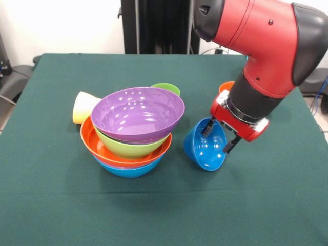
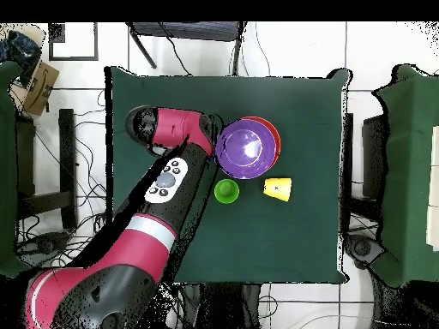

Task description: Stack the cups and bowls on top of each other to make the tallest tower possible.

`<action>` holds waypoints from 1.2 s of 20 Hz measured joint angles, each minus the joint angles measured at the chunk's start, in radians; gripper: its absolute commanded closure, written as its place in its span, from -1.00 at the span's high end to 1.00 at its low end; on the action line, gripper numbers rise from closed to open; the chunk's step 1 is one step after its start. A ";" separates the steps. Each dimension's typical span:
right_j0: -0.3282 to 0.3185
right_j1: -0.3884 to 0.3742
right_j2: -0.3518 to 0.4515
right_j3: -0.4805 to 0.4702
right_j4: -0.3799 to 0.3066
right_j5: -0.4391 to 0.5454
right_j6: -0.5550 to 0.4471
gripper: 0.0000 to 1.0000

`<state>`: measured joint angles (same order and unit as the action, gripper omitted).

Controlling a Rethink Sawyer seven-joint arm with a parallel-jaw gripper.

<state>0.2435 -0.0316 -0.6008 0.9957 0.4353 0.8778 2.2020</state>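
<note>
The tower stands left of centre: a blue bowl (image 1: 130, 170) lowest, then orange (image 1: 92, 141), lime green (image 1: 128, 148) and purple (image 1: 137, 113) on top; from overhead the purple bowl (image 2: 247, 147) covers most of it. My gripper (image 1: 218, 137) is to the tower's right, open at the rim of a smaller dark blue bowl (image 1: 204, 148), which is tilted with its mouth toward the camera, low over the cloth. A yellow cup (image 1: 84, 106) (image 2: 277, 188) lies on its side behind the tower. A green cup (image 1: 166, 88) (image 2: 226, 190) stands behind it. An orange cup (image 1: 226, 87) peeks out behind my gripper.
The green cloth table (image 1: 61, 205) has open cloth in front of the tower and to its left. In the overhead view my arm (image 2: 171, 171) covers the gripper and the dark blue bowl. Chairs and cables lie around the table.
</note>
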 measured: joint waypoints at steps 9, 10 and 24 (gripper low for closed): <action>0.001 -0.071 -0.012 0.075 -0.001 0.017 0.000 1.00; 0.001 -0.080 -0.014 0.082 -0.001 0.022 0.000 1.00; -0.010 -0.134 -0.030 0.112 -0.002 0.033 0.000 1.00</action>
<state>0.2338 -0.1658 -0.6310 1.1073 0.4328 0.9107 2.2020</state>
